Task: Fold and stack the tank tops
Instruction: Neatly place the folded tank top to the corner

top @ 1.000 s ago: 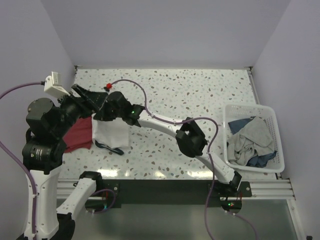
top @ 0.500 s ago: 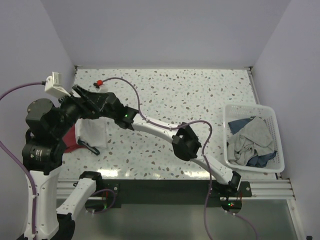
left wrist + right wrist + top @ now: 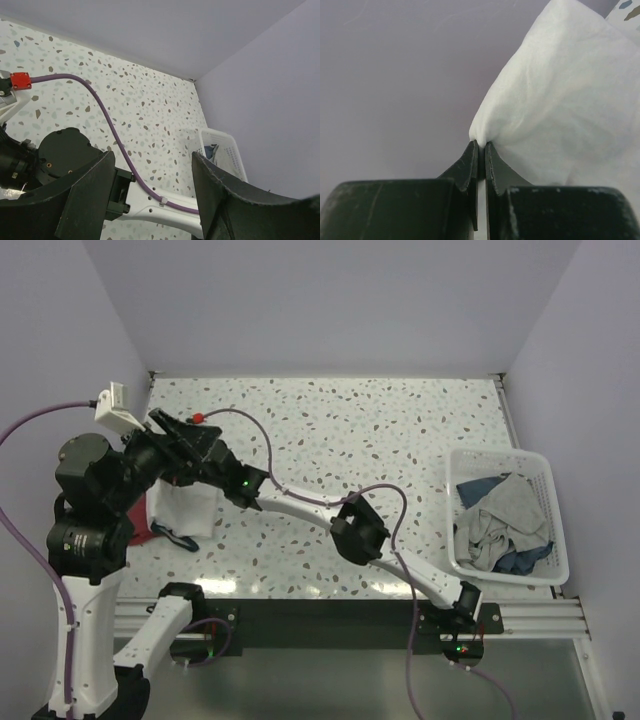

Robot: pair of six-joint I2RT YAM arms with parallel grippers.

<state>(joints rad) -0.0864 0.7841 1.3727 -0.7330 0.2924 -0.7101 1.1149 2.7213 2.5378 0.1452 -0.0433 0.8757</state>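
The white tank top [image 3: 186, 508] hangs from my right gripper [image 3: 172, 478] at the table's left side, its navy trim [image 3: 180, 537] resting on the table. In the right wrist view the right gripper [image 3: 480, 142] is shut on a pinch of the white cloth [image 3: 560, 90], facing the purple wall. The dark red tank top [image 3: 140, 522] lies beneath, mostly hidden by the white top and my left arm. My left gripper [image 3: 165, 426] is raised above them. In its wrist view the left gripper [image 3: 151, 155] is open and empty, looking across the right arm.
A white lattice basket [image 3: 545, 465] with grey and blue clothes [image 3: 500, 520] stands at the right edge; it also shows in the left wrist view [image 3: 227, 145]. The right arm stretches diagonally across the table, trailing a purple cable [image 3: 270, 435] with a red connector [image 3: 200, 417].
My right gripper has carried the white tank top further left, over the dark red top, which now shows less. The left arm has shifted only slightly.
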